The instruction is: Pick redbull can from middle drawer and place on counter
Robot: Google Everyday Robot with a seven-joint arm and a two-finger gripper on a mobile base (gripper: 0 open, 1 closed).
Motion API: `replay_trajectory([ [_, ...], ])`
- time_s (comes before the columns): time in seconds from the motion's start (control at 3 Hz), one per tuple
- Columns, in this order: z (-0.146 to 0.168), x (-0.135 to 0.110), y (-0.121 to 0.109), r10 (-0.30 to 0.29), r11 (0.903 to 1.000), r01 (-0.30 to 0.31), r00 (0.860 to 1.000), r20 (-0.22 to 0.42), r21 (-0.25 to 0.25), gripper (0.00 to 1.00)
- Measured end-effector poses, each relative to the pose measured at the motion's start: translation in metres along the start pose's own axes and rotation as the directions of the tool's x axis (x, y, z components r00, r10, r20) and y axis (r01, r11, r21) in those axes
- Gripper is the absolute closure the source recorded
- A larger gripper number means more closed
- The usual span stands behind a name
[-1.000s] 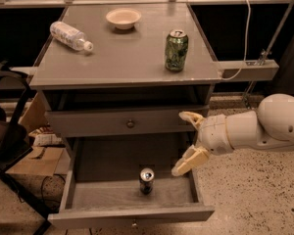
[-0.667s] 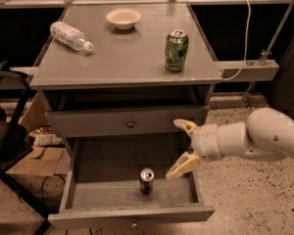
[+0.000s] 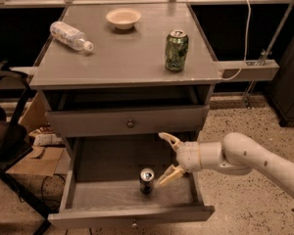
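The redbull can (image 3: 147,180) stands upright on the floor of the open middle drawer (image 3: 83,195), its silver pull-tab top facing up. My gripper (image 3: 164,159) reaches in from the right on a white arm and is open. Its lower finger tip is just right of the can's top, and its upper finger is higher, near the drawer above. It holds nothing. The counter (image 3: 122,53) is the grey top of the cabinet, above the drawers.
On the counter stand a green patterned can (image 3: 176,50), a white bowl (image 3: 123,18) and a lying plastic bottle (image 3: 71,35). A partly open drawer with a round knob (image 3: 131,124) sits above the wide-open one. A dark chair (image 3: 5,131) and cardboard are at left.
My gripper has moved left and down into the open drawer, from its right side to just beside the can. The can has not moved.
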State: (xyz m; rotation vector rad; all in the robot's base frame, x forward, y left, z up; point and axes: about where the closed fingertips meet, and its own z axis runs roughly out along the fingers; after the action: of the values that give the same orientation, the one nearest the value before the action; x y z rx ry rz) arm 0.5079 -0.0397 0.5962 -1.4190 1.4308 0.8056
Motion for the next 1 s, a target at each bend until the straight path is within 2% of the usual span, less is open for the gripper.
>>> replay_trajectory([
  [0.33,0.027,0.044,0.002,-0.013,0.9993,0.015,0.999,0.053,-0.033,0.0],
  [1.0,0.071,0.108,0.018,0.044,0.9949,-0.041,0.998,0.036,-0.092,0.0],
])
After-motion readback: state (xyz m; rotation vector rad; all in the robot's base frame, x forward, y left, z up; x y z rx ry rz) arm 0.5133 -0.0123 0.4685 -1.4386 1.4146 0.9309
